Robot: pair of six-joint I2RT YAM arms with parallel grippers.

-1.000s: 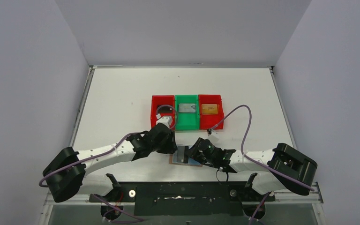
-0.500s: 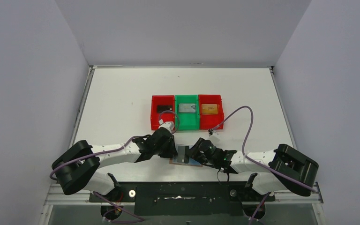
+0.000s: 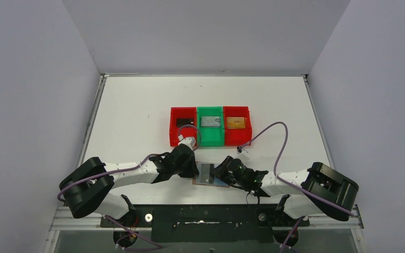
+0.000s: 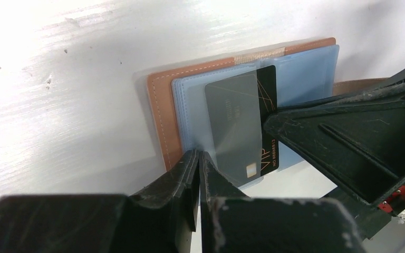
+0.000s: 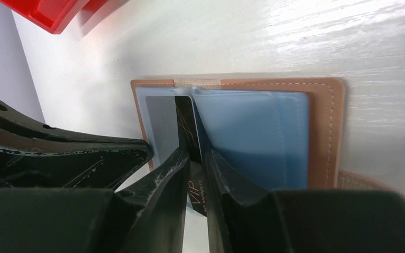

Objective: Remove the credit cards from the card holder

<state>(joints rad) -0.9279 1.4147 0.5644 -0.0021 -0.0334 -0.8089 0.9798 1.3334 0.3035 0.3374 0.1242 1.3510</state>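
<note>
The card holder (image 3: pixel 205 174) lies open near the table's front edge, tan leather (image 4: pixel 161 116) with pale blue pockets (image 5: pixel 253 137). A black card (image 4: pixel 267 95) marked VIP sits in its left pocket, mostly under the translucent cover, with a narrow strip bare by the fold (image 5: pixel 187 118). My left gripper (image 4: pixel 199 156) is shut, its tips resting on the pocket's outer edge (image 3: pixel 194 169). My right gripper (image 5: pixel 195 158) has its jaws close together around the card's bare strip (image 3: pixel 217 175). Three more credit cards lie in the bins: black (image 3: pixel 183 122), silver-grey (image 3: pixel 210 122), gold-orange (image 3: pixel 235 123).
A red bin (image 3: pixel 174 129), a green bin (image 3: pixel 211 138) and a second red bin (image 3: pixel 238 138) stand in a row just behind the card holder. Purple cables loop off both wrists. My right gripper's finger (image 4: pixel 337 142) crosses the left wrist view.
My left arm has moved only slightly, and its gripper is still at the card holder's left edge. My right gripper shifted slightly right.
</note>
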